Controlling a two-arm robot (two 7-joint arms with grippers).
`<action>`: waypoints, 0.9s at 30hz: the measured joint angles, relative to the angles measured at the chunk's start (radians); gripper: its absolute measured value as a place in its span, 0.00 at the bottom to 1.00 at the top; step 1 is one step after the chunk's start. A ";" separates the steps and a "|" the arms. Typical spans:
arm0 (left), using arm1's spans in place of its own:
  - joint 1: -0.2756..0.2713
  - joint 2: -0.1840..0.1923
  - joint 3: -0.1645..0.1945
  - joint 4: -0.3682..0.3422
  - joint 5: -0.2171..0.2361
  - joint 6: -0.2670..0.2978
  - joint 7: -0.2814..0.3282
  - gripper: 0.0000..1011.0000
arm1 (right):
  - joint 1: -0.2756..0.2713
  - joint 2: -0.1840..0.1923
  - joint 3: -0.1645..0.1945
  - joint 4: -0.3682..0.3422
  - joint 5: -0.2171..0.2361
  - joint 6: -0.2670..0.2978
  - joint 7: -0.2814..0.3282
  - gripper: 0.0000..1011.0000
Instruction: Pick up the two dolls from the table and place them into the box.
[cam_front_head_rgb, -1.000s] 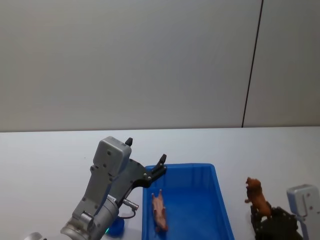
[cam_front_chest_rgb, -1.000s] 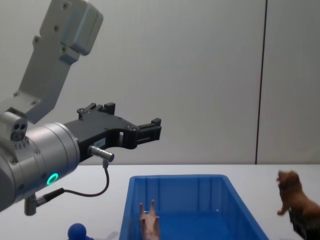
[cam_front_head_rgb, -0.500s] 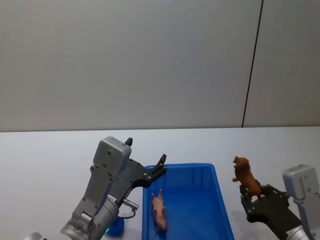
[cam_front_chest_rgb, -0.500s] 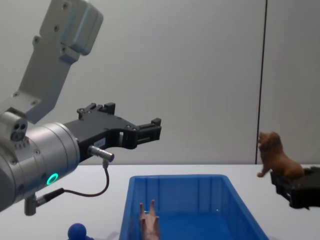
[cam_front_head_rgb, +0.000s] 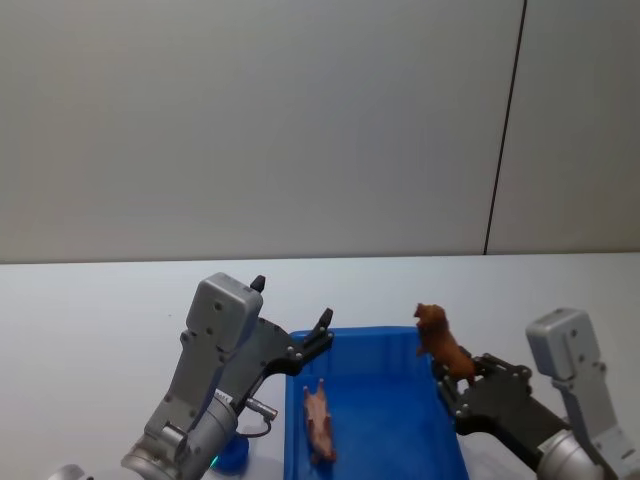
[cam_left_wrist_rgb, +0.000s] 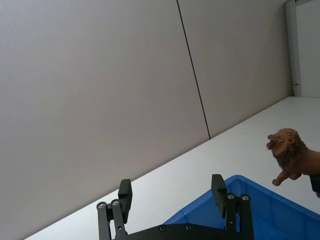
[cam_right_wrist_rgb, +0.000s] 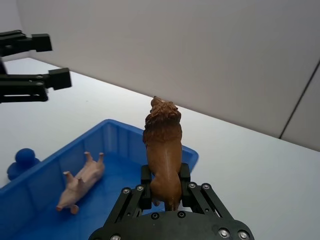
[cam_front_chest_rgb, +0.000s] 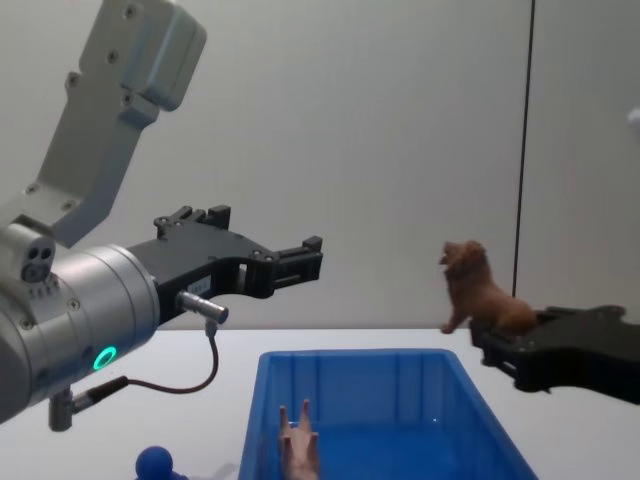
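Right claw (cam_right_wrist_rgb: 163, 186) gripped the brown doll (cam_right_wrist_rgb: 162, 145) by its hindquarters above the box's (cam_front_head_rgb: 375, 333) right rim; the doll appeared light, rigid and slick. Pink doll (cam_front_head_rgb: 319, 422) lay inside the box; left claw (cam_left_wrist_rgb: 171, 186), spread apart, hovered near the left rim.

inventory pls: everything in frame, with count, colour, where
brown doll: 1, brown, upright in the right hand, in the air about over the box's right rim
pink doll: 1, pale pink, lying on the box floor
box: 1, bright blue, on the table between the arms
round-topped object: 1, blue, on the table left of the box
table: 1, white, under everything
wall: 1, grey with a dark vertical seam, behind the table
left hand: 1, black, open and empty, raised near the box's far left corner
right hand: 1, black, shut on the brown doll
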 joint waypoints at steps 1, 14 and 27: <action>0.000 0.000 0.000 0.000 0.000 0.000 0.000 0.99 | 0.002 -0.001 -0.001 0.002 -0.001 0.001 0.006 0.29; 0.000 0.000 0.000 0.000 0.000 0.000 0.000 0.99 | 0.045 -0.025 -0.016 0.050 -0.002 0.021 0.057 0.61; 0.000 0.000 0.000 0.000 0.000 0.000 0.000 0.99 | 0.021 -0.019 -0.003 0.045 0.031 0.009 -0.035 0.96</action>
